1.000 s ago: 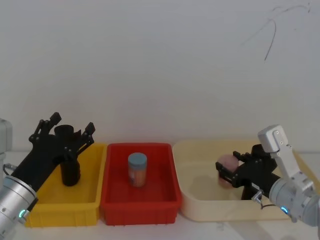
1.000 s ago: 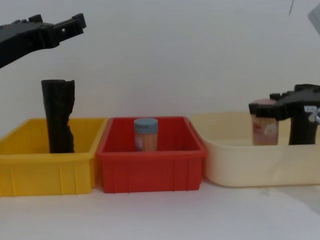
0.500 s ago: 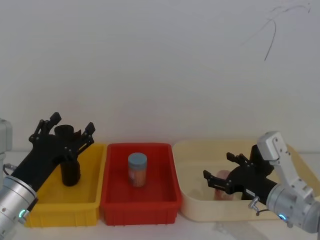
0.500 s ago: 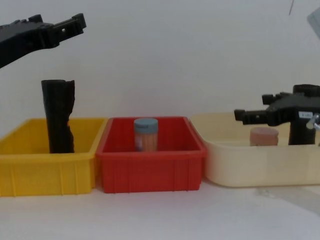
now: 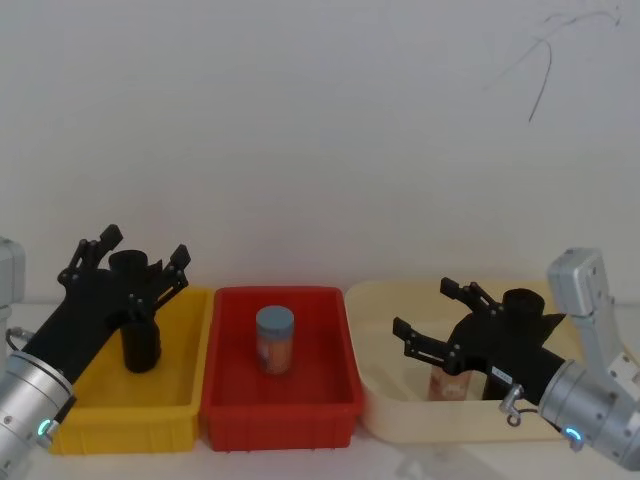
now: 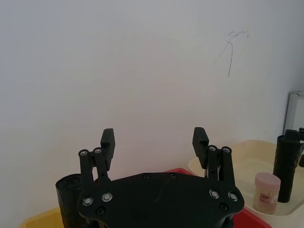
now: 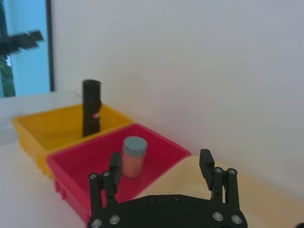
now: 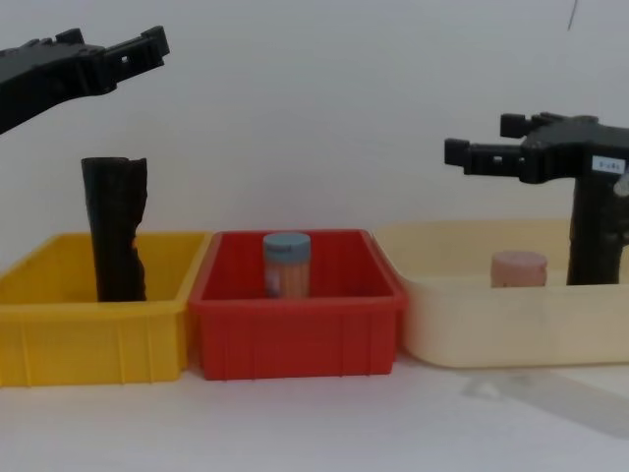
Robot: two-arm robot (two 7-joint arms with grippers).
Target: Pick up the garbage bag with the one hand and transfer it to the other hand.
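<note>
The garbage bag, a tall black flat-topped roll, stands upright in the cream tub at the right. It is partly hidden behind my right arm in the head view; the left wrist view has it far off. My right gripper, the one with a white label, hovers open above the tub, holding nothing. My left gripper hangs open well above the yellow bin.
A second black roll with a notched top stands in the yellow bin. A blue-lidded jar sits in the red bin in the middle. A pink-lidded jar rests in the cream tub beside the garbage bag.
My right gripper set the pink-lidded jar down in the cream tub, opened, and rose above it. The left arm has not moved.
</note>
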